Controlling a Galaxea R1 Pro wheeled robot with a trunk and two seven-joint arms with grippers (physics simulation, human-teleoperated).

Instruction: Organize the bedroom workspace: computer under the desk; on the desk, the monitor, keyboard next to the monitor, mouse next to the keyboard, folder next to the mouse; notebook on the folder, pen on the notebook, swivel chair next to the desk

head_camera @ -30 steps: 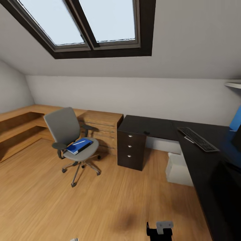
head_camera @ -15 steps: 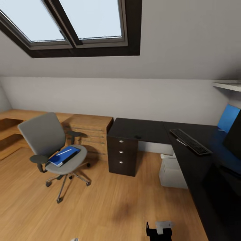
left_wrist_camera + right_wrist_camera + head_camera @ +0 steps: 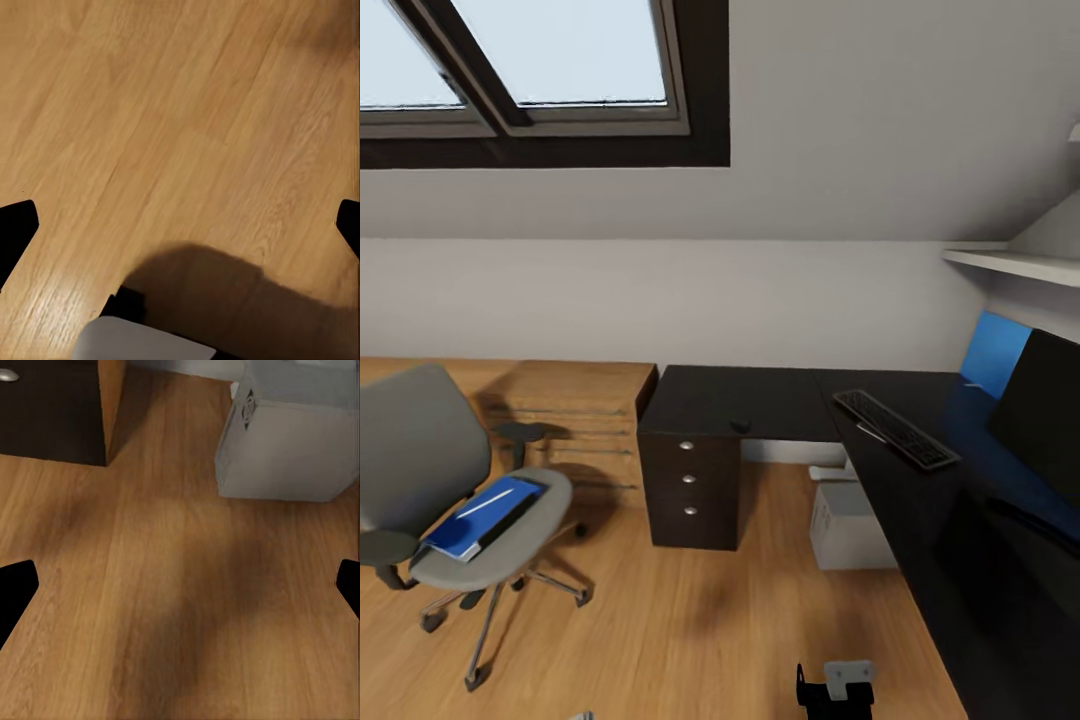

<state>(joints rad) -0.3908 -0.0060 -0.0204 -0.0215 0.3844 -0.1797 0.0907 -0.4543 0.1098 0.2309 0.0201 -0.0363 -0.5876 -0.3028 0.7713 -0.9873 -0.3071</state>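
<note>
Head view: folder (image 3: pixel 480 518) with pen (image 3: pixel 484 503) on chair (image 3: pixel 435 495), awaiting transfer; keyboard (image 3: pixel 894 427), mouse (image 3: pixel 740 424), monitor (image 3: pixel 1040 415) on worktop (image 3: pixel 780 400); computer (image 3: pixel 850 520) beneath.
Left wrist: floor (image 3: pixel 172 135); jaws apart.
Right wrist: computer, drawers (image 3: pixel 49 409); jaws apart, unloaded for travel.

The grey chair (image 3: pixel 430 480) stands on the wood floor apart from the black desk (image 3: pixel 780 400), carrying the blue folder (image 3: pixel 485 517) with the white pen (image 3: pixel 485 503) on top. On the desk lie the keyboard (image 3: pixel 895 428), the small mouse (image 3: pixel 740 424) and the monitor (image 3: pixel 1045 415); the light grey computer (image 3: pixel 850 525) sits on the floor beneath it.
</note>
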